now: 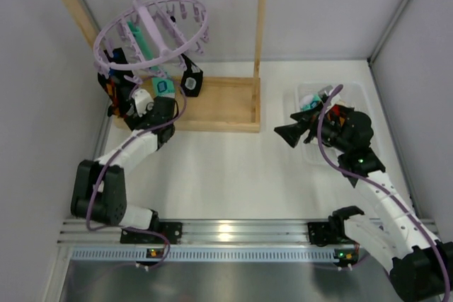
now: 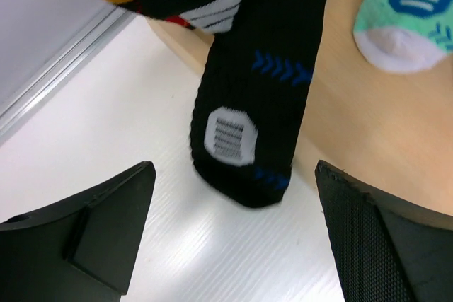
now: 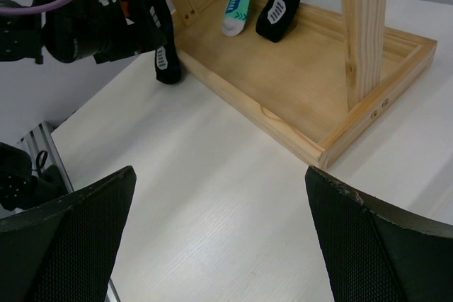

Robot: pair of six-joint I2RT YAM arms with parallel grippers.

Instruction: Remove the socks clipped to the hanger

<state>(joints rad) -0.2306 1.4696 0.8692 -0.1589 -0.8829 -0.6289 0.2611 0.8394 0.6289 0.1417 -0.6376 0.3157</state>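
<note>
The lavender ring hanger (image 1: 152,30) hangs by its hook from the wooden rail. Clipped socks dangle from it: a teal one (image 1: 163,88), a black one (image 1: 191,81), and an argyle one (image 1: 107,87) at the left. My left gripper (image 1: 120,100) is open under the ring's left side. In its wrist view a black sock (image 2: 251,104) with a grey patch hangs with its toe between the open fingertips (image 2: 141,182), untouched. The left gripper (image 2: 233,171) holds nothing. My right gripper (image 1: 281,131) is open and empty over the table, pointing left; seen as right gripper (image 3: 220,171).
The wooden rack's base tray (image 1: 226,104) and right post (image 1: 260,40) stand between the arms. A clear bin (image 1: 350,93) at the right holds a teal sock (image 1: 309,104). Grey walls close in on the left and right.
</note>
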